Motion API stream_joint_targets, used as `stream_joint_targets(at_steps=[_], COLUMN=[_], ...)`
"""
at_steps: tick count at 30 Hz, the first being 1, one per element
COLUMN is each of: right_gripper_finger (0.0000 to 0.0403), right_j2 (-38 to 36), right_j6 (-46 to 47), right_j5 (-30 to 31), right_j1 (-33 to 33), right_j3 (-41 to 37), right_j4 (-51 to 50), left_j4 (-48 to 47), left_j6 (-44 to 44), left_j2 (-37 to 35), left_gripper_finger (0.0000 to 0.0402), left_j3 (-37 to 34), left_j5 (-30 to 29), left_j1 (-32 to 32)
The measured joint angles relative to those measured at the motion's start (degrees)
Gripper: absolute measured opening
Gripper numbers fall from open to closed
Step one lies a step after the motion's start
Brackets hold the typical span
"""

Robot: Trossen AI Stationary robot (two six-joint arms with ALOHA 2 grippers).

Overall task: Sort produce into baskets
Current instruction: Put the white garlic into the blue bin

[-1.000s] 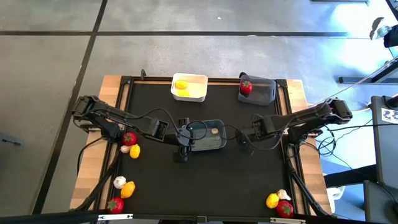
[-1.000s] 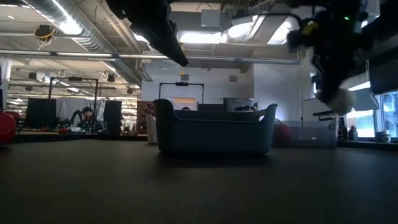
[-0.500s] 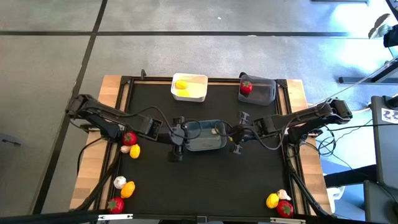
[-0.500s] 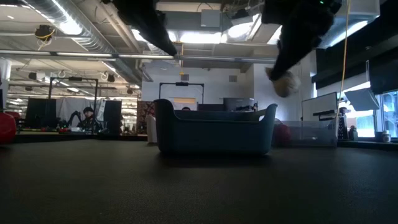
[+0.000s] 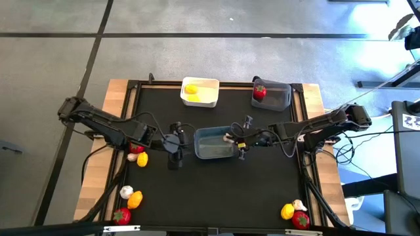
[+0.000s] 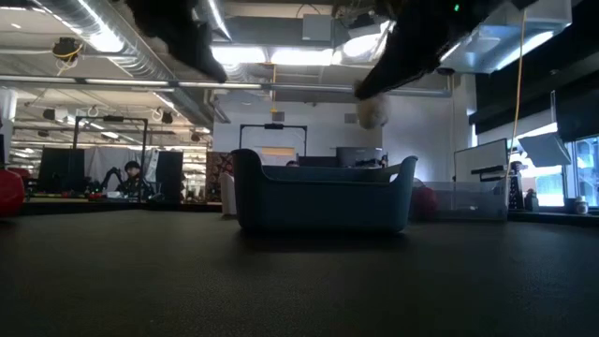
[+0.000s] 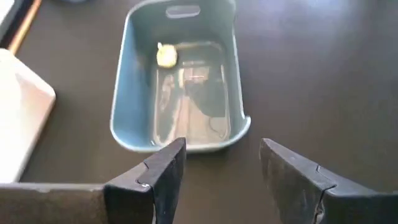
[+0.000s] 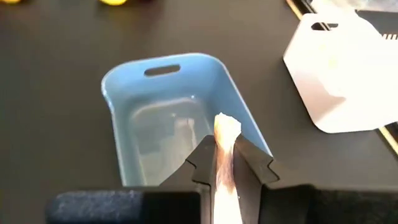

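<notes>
Right tool (image 8: 225,163): pinched on garlic bulb (image 8: 226,127), held above right end of blue-grey basket (image 5: 215,143) at desk (image 5: 216,196) centre. One bulb (image 7: 166,55) lies inside. Left tool (image 7: 221,168): jaws apart, empty, just left of basket.

A black mat (image 5: 216,183) covers the wooden table (image 5: 117,92) — grey floor (image 5: 197,52) around it.

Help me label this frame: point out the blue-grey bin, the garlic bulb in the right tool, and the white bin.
Blue-grey plastic bin (image 5: 205,152), high view, near rim.
Whitish garlic bulb (image 8: 226,126), right wrist view, its top.
White plastic bin (image 5: 209,99), high view, bare floor.
</notes>
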Motion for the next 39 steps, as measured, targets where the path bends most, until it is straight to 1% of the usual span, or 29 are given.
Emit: stream_joint_targets(at_steps=[3,7,12,16,23,27,32,39], right_gripper_finger=[0.0033,0.0033,0.0033,0.0033,0.0033,0.0033,0.0033,0.0033], right_j2=[0.04,1.43,6.78,11.87,18.12,20.2,20.49,20.5], right_j6=[-0.02,0.01,0.11,0.1,0.45,0.46,1.25,4.51], right_j5=[-1.63,-2.7,-4.18,-5.82,-5.67,-4.61,-4.56,-4.63], right_j1=[-1.98,-4.44,-6.52,-6.38,-6.37,-6.39,-6.71,-8.02], right_j3=[-2.89,-6.06,-6.69,-6.69,-6.68,-6.69,-6.69,-6.69], right_j4=[7.02,15.63,24.7,30.04,34.22,35.98,35.54,31.9], left_j4=[3.09,3.89,3.83,3.86,3.95,3.94,4.0,5.37], left_j6=[-3.39,-6.84,-7.27,-5.92,-5.12,-5.19,-5.8,-5.87], left_j2=[-2.17,-4.07,-4.25,-4.22,-4.22,-4.22,-4.22,-4.22], left_gripper_finger=[0.02,0.02,0.02,0.02,0.02,0.02,0.02,0.02], left_j3=[-4.5,-7.29,-8.36,-8.5,-8.5,-8.5,-8.5,-8.48], left_j5=[0.04,0.04,0.03,-0.39,-1.03,-1.75,-1.79,-1.84], left_j1=[-0.79,-1.65,-1.98,-1.98,-1.96,-1.96,-1.96,-1.96])
